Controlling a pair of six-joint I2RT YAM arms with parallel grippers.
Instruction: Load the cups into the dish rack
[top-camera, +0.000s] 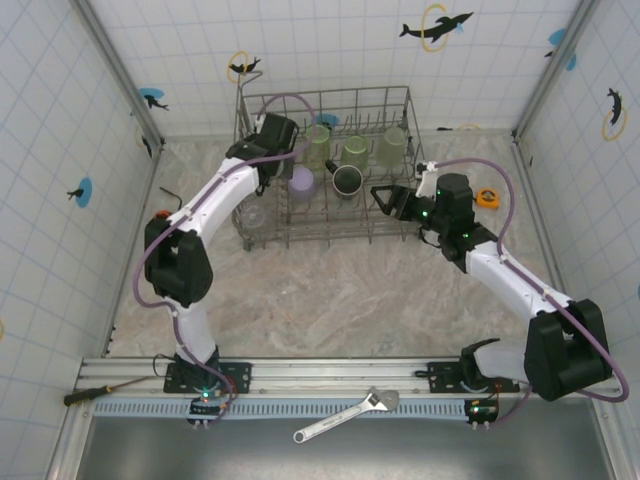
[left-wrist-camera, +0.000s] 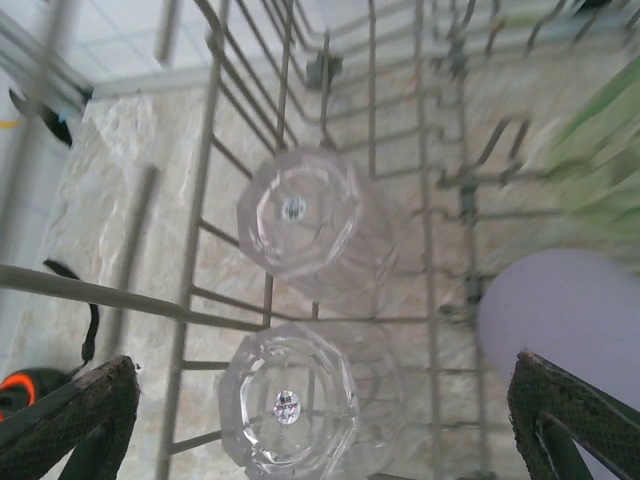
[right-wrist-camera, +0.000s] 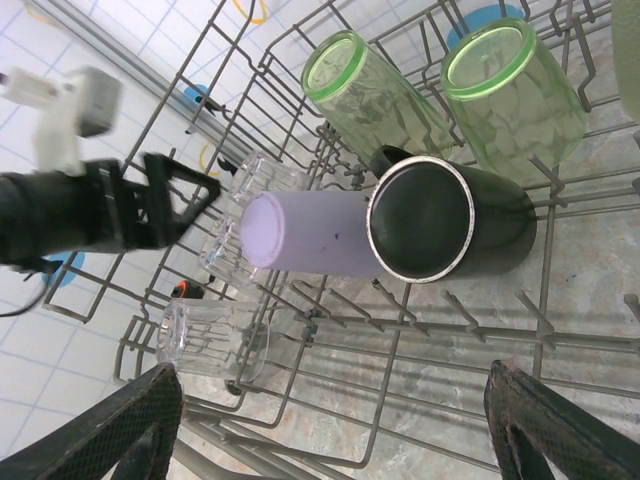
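1. The rack (top-camera: 340, 241) stands at the 12 o'clock end of the table (top-camera: 330, 300).
2. Three green cups (top-camera: 355, 150) line its far row, leaning on the tines.
3. The mug (top-camera: 347, 180) lies on its side at 6 o'clock of the middle green cup. The lavender cup (top-camera: 301, 183) lies just beside it at its 9 o'clock.
4. Clear cups (left-wrist-camera: 310, 225) lie at the rack's 9 o'clock end. In the left wrist view, one sits at 12 o'clock of the other.
5. The left gripper (right-wrist-camera: 200, 203) hangs over that end. Its fingers (left-wrist-camera: 95, 410) are spread wide and hold nothing, with the clear cups below the gap.
6. The right gripper (top-camera: 383, 198) sits near the rack's 4 o'clock corner. Its fingers (right-wrist-camera: 560, 420) are wide apart and empty.
7. A wrench (top-camera: 345, 415) lies at the table's 6 o'clock edge.
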